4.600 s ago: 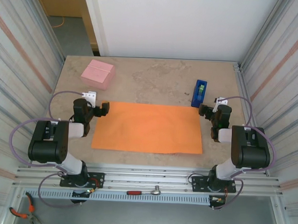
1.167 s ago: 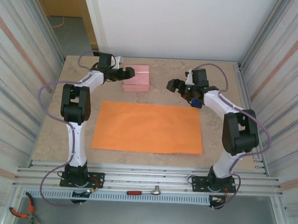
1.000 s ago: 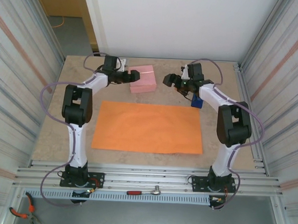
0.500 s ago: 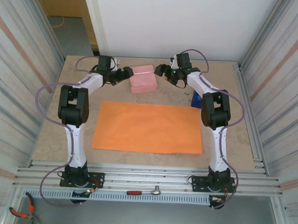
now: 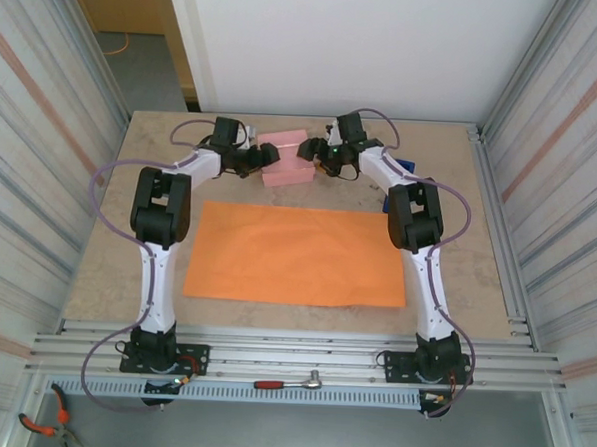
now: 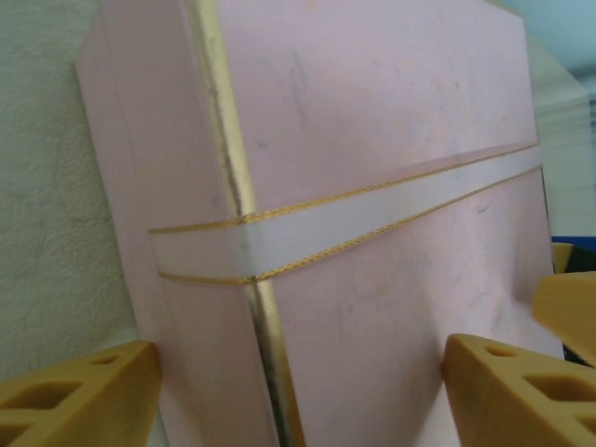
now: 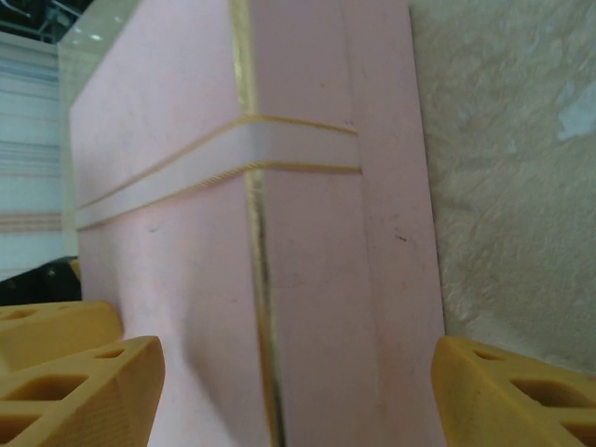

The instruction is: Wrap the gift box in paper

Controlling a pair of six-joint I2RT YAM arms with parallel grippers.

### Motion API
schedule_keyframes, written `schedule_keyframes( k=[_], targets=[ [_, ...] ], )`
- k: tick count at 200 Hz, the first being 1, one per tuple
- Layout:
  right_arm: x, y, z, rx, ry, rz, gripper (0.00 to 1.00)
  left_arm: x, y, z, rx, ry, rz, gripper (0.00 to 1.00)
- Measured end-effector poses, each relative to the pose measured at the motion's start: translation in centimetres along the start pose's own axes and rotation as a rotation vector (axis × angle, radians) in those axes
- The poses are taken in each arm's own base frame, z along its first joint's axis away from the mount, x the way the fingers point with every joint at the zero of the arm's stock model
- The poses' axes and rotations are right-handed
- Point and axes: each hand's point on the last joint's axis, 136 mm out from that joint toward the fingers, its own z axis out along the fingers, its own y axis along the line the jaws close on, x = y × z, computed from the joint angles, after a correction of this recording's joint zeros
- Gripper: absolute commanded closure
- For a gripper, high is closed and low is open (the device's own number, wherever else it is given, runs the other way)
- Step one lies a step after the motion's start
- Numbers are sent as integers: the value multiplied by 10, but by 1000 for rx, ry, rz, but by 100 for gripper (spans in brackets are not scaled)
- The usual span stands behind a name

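left arm (image 5: 151, 276), right arm (image 5: 430, 291): showing white links, black joints | cables (image 5: 93, 188): looping pale lilac | fingers (image 6: 74, 396): showing yellow-orange, hollow-celled, lower corners

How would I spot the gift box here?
On the beige table, look past the far edge of the orange paper. The gift box sits there between the left claw and right claw, the only pale pink thing, banded in white.
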Motion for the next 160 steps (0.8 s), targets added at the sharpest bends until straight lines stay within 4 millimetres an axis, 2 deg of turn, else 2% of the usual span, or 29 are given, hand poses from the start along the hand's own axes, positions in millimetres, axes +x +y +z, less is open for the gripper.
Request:
schedule_keyframes(
  k=[16, 39, 58, 83, 116, 160],
  targets=[
    [2, 0, 1, -5, 8, 2, 43, -3, -2, -1, 7, -6, -5, 40],
    [-1, 1, -1, -17, 5, 12, 56, -7, -1, -3, 17, -17, -4, 43],
    [-1, 3, -6, -19, -1, 16, 60, -8, -1, -4, 23, -19, -3, 43],
    [13, 1, -15, -12, 8, 30, 62, -1, -7, -6, 31, -6, 0, 43],
    [42, 4, -43, 10, 14, 54, 62, 22, -26, -19, 30, 20, 21, 43],
    [70, 32, -99, -2, -55, 12, 62, 49, -73, -63, 40, -14, 91, 42]
  ],
)
